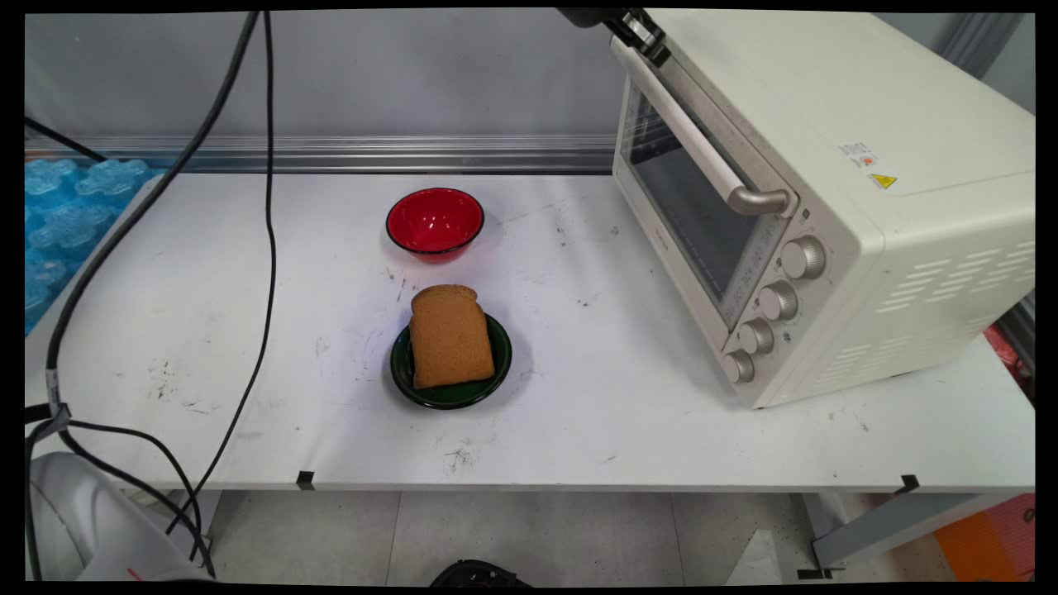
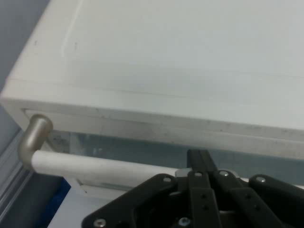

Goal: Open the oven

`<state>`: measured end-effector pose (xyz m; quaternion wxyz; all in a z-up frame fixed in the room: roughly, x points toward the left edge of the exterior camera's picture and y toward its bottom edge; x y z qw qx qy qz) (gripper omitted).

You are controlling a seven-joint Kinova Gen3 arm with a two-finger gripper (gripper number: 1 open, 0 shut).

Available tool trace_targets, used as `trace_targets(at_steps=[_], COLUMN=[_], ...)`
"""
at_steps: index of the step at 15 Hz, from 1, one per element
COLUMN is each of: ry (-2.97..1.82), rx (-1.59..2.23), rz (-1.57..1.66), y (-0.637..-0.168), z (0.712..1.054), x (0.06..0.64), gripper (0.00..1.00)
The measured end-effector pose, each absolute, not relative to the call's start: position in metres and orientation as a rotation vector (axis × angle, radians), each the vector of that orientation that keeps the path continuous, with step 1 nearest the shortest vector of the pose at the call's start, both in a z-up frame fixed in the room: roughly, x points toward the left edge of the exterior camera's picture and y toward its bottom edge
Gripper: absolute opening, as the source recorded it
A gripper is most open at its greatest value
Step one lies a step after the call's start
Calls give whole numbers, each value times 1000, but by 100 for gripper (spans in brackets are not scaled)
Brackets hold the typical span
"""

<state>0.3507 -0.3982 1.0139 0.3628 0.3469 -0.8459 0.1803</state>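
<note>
While most of the arm is cut off at the top edge, the gripper [image 1: 640,33] sits on the oven [image 1: 826,207] door's handle [image 1: 702,149], a bar running away from it. From the hand, closed fingers [image 2: 202,164] clamp the handle [image 2: 95,166], lying crosswise.

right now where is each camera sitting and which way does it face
Main view: fixed above the table's near side, looking down across it at the wall, the red bowl, the bread on a green plate, and the toaster oven; only the gripper and hanging cables show.
Hand view: on the hand, looking along the gripper at the oven's top and door handle; the black linkage and fingers rise from the bottom edge.
Shared: oven, handle, gripper.
</note>
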Motion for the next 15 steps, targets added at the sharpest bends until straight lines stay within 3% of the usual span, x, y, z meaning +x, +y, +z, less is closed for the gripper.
trace_targets(at_steps=[15], ry=[-2225], rx=[808], rz=[459], y=[-416], z=[986], x=[325], gripper=[0])
